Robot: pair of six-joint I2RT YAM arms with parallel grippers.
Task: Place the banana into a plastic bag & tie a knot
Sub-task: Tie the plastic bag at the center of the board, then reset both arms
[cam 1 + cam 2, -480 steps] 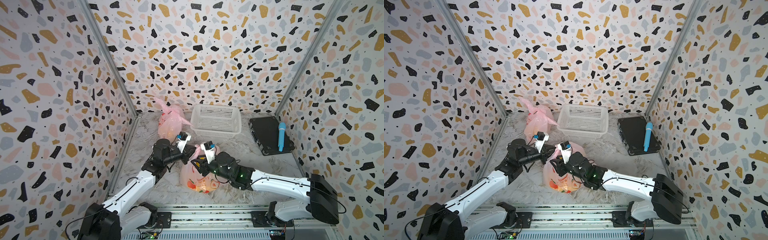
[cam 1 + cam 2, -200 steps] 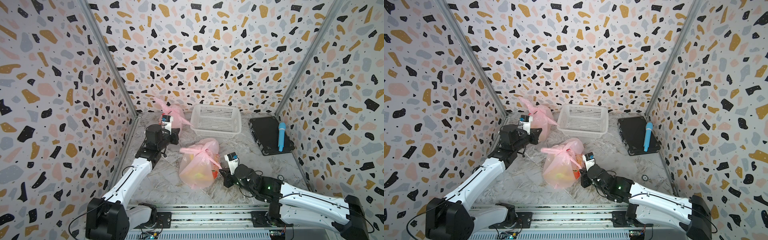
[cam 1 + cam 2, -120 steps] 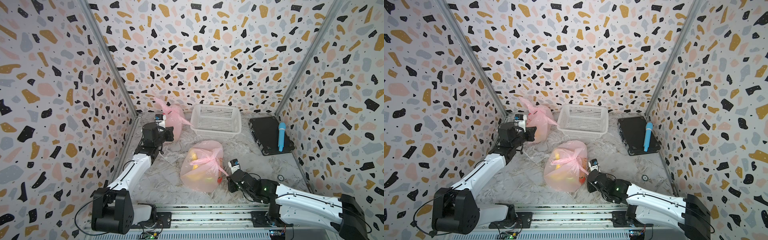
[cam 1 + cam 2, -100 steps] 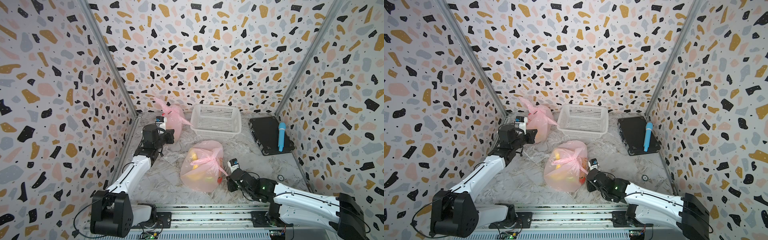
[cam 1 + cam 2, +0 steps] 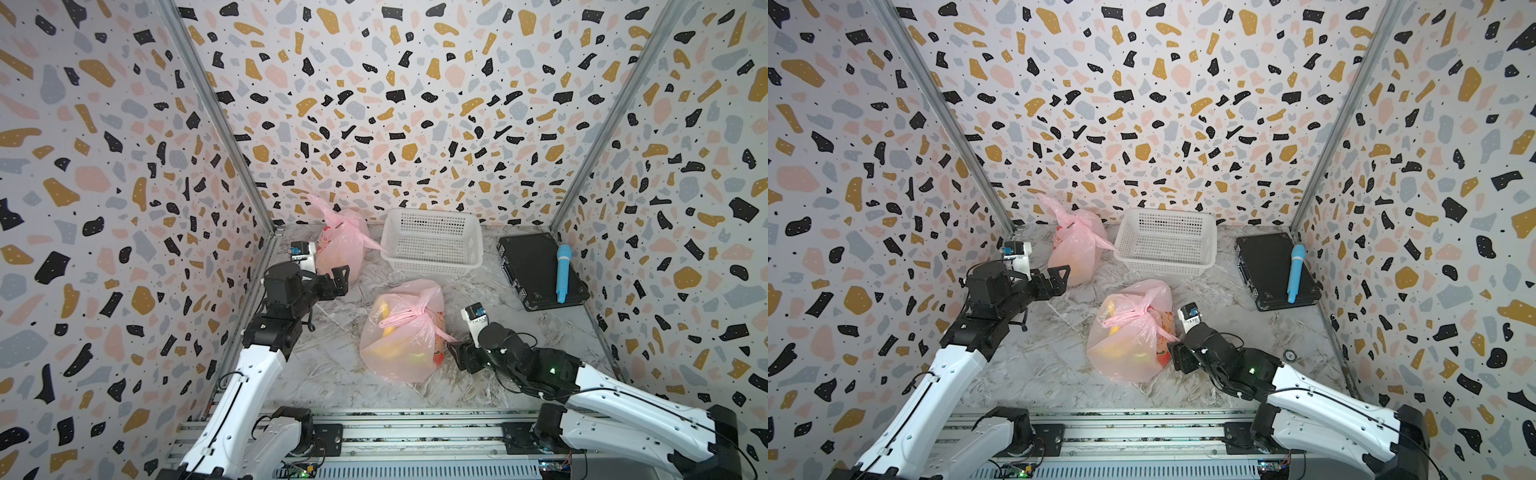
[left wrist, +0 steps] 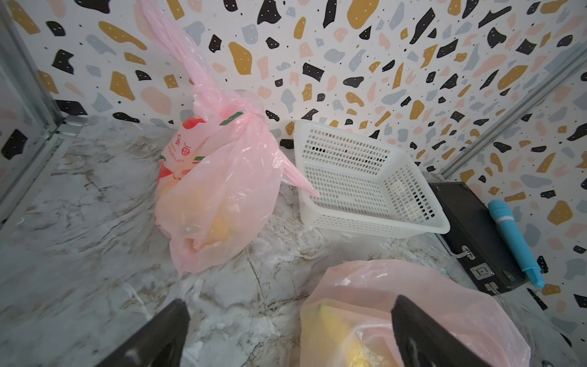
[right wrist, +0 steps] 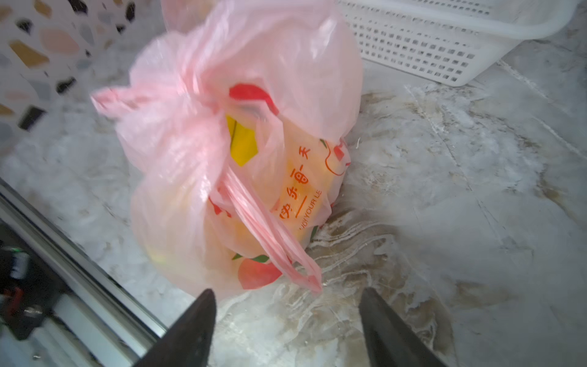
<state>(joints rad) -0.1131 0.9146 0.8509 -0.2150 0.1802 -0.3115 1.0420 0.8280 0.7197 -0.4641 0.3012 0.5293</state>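
Observation:
A pink plastic bag (image 5: 401, 345) (image 5: 1129, 349) stands on the marble floor in the middle, its handles tied in a knot (image 5: 419, 313) (image 5: 1144, 309). The yellow banana (image 5: 384, 311) (image 6: 336, 327) shows through the film. My left gripper (image 5: 337, 280) (image 5: 1059, 278) (image 6: 290, 305) is open and empty, off to the bag's back left. My right gripper (image 5: 459, 353) (image 5: 1177, 353) (image 7: 286, 294) is open just right of the bag (image 7: 178, 152). One loose handle tail (image 7: 305, 273) ends close ahead of its fingers, ungripped.
A second knotted pink bag (image 5: 340, 249) (image 6: 219, 190) sits at the back left, right by my left gripper. A white basket (image 5: 432, 245) stands at the back wall. At the back right, a black case (image 5: 536, 270) carries a blue microphone (image 5: 562, 272). Walls enclose three sides.
Both grippers have gone from shut to open and let go of the bag's handles. The stretched handles have gone slack and the knotted bag has settled on the floor.

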